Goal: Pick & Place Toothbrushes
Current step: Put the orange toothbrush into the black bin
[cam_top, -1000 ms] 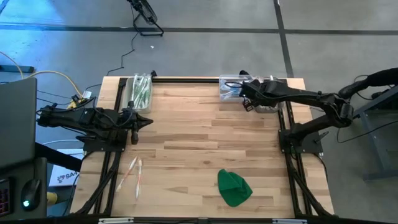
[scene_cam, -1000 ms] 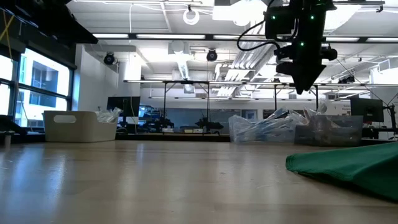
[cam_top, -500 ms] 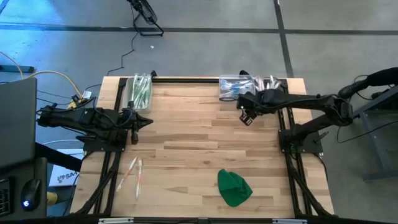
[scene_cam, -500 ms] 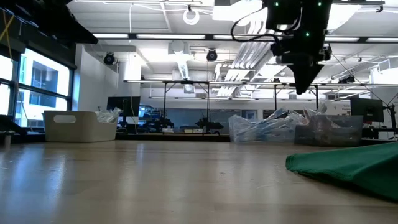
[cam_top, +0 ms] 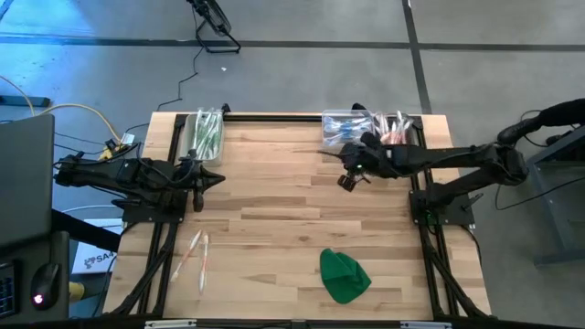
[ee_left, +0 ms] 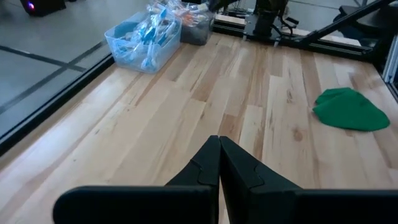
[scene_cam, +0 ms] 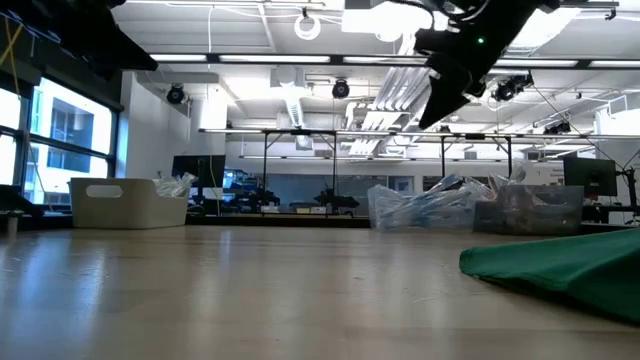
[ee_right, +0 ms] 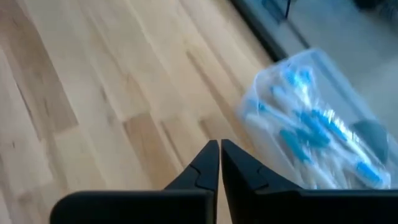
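The right gripper (cam_top: 345, 179) is hanging above the table (cam_top: 274, 196), just in front of the clear bin (cam_top: 340, 126) at the far right edge, and its two fingers (ee_right: 208, 163) are pressed together with nothing showing between them, so it seems to be carrying no toothbrush. The left gripper (cam_top: 212, 179) is waiting over the left side of the table, its fingers (ee_left: 219, 163) likewise closed and empty. The toothbrushes are lying in four places: a heap with blue accents (ee_right: 311, 134) is filling the clear bin beside the right gripper, a bundle with green accents (cam_top: 207, 133) is sitting in the bin at the far left corner (cam_top: 195, 137), and a few loose ones (cam_top: 194, 253) are resting on the bare wood near the front left, well apart from both arms. A second bin with pink and orange brushes (cam_top: 395, 125) is standing just beside the blue one. The green cloth (cam_top: 344, 274) is lying near the front edge, touching nothing. Judging from this, the robot appears to be between picks, hovering empty-handed rather than delivering anything; which pile it is heading for I cannot tell. The next move is calling for the right gripper to draw back, shut and empty, and for the left gripper to open its fingers, line them up across one thin brush handle, come down squarely, and close on a single stick rather than several tangled together.
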Controlling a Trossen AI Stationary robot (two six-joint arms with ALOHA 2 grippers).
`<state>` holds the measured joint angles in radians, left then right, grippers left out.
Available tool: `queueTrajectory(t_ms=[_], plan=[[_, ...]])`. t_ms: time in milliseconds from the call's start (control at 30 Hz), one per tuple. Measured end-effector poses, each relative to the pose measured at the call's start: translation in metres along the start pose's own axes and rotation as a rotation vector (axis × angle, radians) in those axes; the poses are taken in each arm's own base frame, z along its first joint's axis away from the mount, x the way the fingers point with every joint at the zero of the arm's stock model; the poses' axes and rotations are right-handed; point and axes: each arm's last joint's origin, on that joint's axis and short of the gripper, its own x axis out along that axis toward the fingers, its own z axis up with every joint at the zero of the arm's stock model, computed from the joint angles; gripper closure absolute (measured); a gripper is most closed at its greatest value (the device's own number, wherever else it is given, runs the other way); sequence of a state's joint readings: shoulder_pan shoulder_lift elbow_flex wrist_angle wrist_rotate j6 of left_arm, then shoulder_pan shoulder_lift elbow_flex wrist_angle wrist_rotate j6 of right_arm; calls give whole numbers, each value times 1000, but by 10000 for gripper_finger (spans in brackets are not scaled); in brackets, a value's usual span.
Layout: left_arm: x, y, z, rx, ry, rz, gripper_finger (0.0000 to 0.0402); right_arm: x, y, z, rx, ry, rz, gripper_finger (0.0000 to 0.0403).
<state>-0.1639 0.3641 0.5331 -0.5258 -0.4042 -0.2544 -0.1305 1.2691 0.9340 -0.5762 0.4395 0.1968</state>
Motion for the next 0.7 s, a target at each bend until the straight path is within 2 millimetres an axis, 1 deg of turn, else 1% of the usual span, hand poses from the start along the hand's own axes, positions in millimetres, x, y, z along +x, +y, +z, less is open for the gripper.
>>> queueTrajectory(t_ms=[100, 200, 300, 400, 533, 633, 700], plan=[[0, 0, 0, -5, 0, 0, 402, -6, -6, -13, 21, -111, 19, 398], [0, 0, 0, -5, 1, 0, 402, -15, -13, -30, 78, -245, 45, 400], [0, 0, 0, -5, 0, 0, 402, -18, -16, -47, 127, -381, 117, 399], [0, 0, 0, -13, -2, 0, 402, -15, -16, -65, 159, -510, 213, 400], [0, 0, 1, -48, -13, -4, 402, -10, -16, -85, 215, -661, 291, 398], [0, -1, 3, -109, -28, -9, 402, -4, -15, -99, 229, -736, 343, 400], [2, -2, 4, -165, -38, -13, 402, -3, -14, -103, 234, -773, 370, 399]])
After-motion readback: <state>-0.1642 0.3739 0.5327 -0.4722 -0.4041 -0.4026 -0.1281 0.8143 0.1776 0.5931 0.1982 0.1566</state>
